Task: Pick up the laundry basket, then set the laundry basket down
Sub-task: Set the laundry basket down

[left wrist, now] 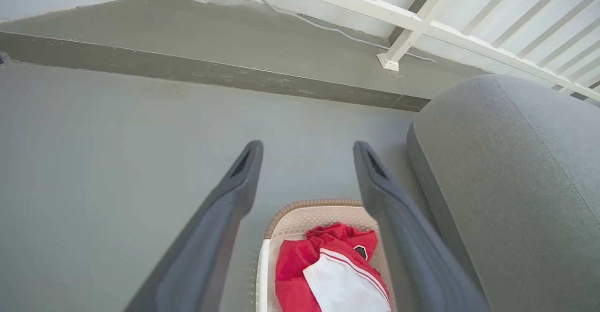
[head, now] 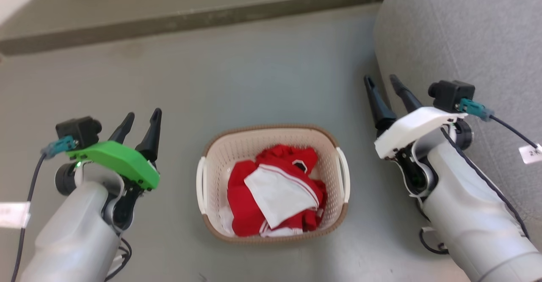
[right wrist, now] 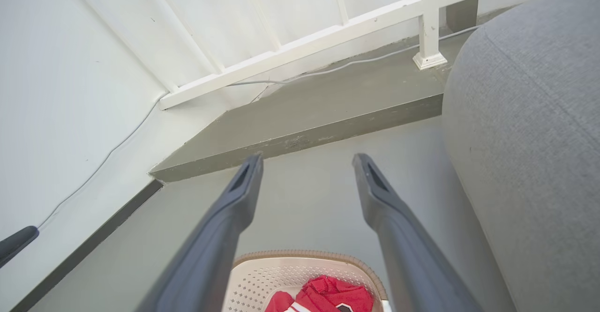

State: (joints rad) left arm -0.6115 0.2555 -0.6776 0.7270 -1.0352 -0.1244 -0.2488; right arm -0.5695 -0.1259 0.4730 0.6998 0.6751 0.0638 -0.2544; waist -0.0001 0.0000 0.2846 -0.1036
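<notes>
Head view: laundry basket (head: pixel 254 144) sits on the grey floor (head: pixel 254 70), centred between the arms, red and white clothes (head: pixel 245 189) inside. Left gripper (head: pixel 143 113) and right gripper (head: pixel 380 78) hang either side, well apart from its white handles, fingers spread, holding nothing. Likely staged for a two-sided lift.

Left wrist view: fingers parted and empty, basket low between them, grey sofa (left wrist: pixel 506 185) just beside it.

Right wrist view: fingers parted too, the basket's brown rim at the bottom edge.

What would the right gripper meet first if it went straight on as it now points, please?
Likely the grey floor by the raised step; the right gripper aims beyond the laundry basket, left of the sofa. Depth unclear.
</notes>
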